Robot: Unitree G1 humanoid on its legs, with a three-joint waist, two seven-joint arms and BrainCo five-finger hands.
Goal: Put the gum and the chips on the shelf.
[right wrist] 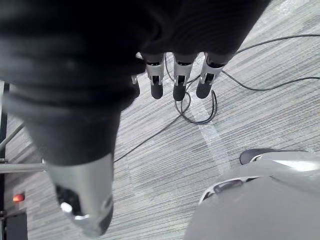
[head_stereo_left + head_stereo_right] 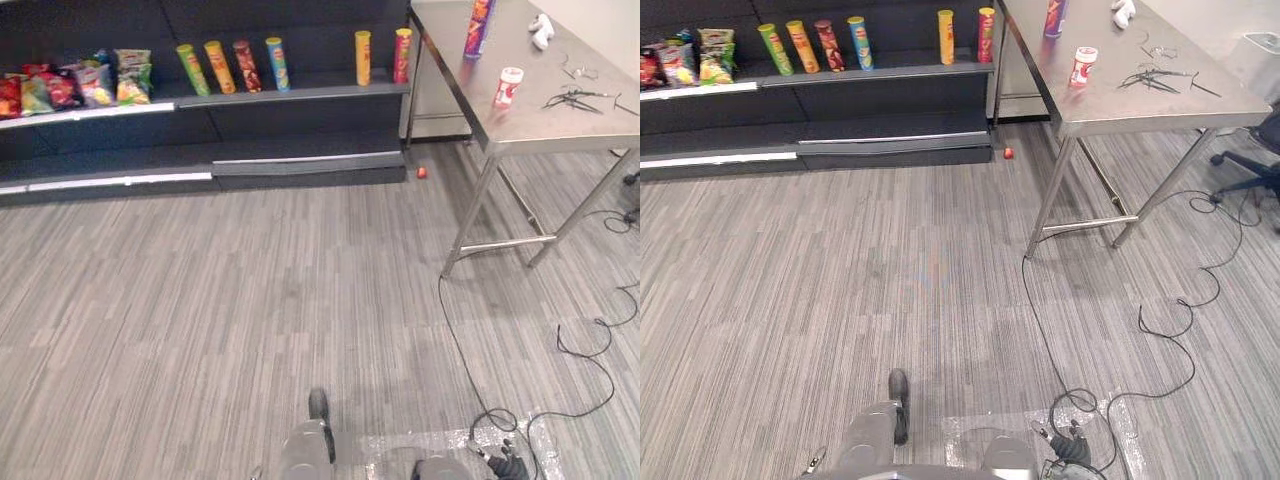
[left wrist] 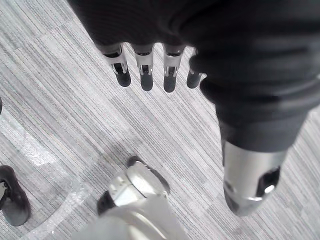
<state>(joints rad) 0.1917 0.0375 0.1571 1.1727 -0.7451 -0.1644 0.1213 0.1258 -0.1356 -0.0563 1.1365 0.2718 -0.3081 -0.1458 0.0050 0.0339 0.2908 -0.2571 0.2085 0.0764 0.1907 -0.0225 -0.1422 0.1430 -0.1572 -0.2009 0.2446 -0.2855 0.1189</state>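
While the left hand (image 3: 145,67) and the right hand (image 1: 181,82) are being held over the carpet (image 2: 250,300), fingers straight, apart and empty, the gum bottle (image 2: 508,87) and the chips can (image 2: 478,25) are being borne upright by the steel table (image 2: 560,125), near each other, beside the shelf (image 2: 300,95).

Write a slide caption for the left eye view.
Gum tub and chips can stand on the steel table, right of the dark shelf lined with cans and snack bags.

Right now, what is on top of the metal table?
On the metal table stand a tall chips can and a small gum tub; a white object and black wires lie nearby. Its far end is cut off from view.
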